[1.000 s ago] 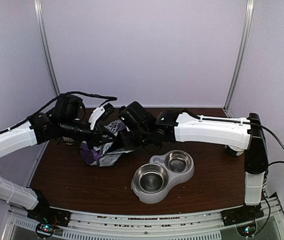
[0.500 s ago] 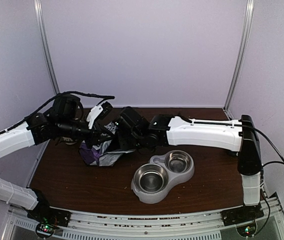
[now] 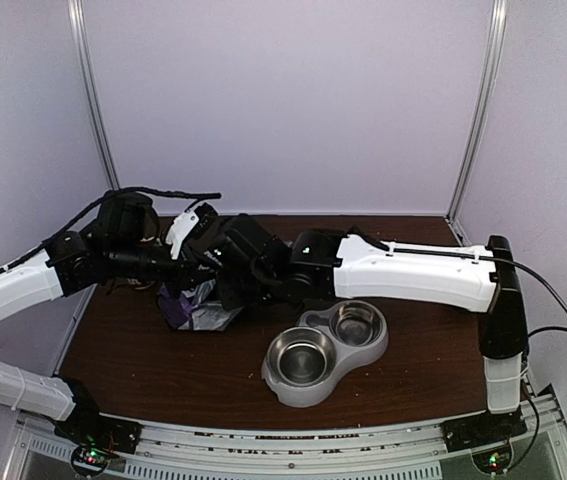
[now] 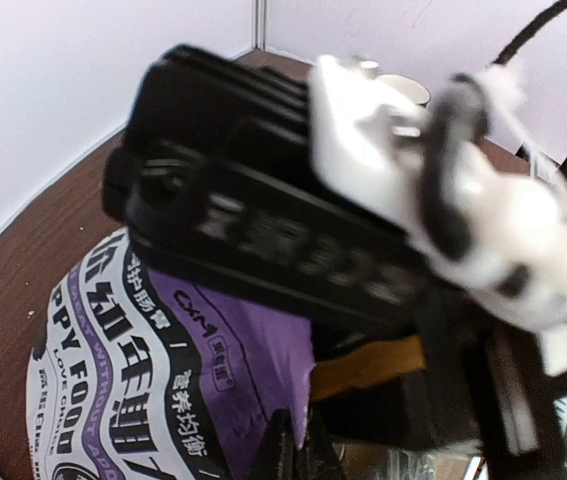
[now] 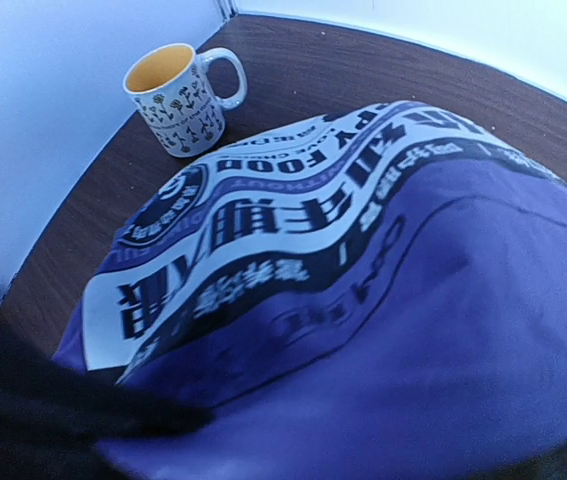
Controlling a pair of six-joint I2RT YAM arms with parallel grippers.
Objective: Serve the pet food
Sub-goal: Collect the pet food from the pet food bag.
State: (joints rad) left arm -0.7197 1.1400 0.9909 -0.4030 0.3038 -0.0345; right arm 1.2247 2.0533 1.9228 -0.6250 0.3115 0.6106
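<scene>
Pet food hidden, one bag (image 3: pixel 195 306), two bowls (image 3: pixel 302 358)

Bag (image 3: pixel 195 305) on table's (image 3: pixel 163 370) left, mug (image 5: pixel 178 95) near it, double bowl (image 3: pixel 325 352) to right

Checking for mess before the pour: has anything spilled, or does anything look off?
Nothing looks spilled on the table. The double bowl sits flat and empty. The only untidy thing is the food bag, crumpled at the back left; the mug stands upright.
</scene>
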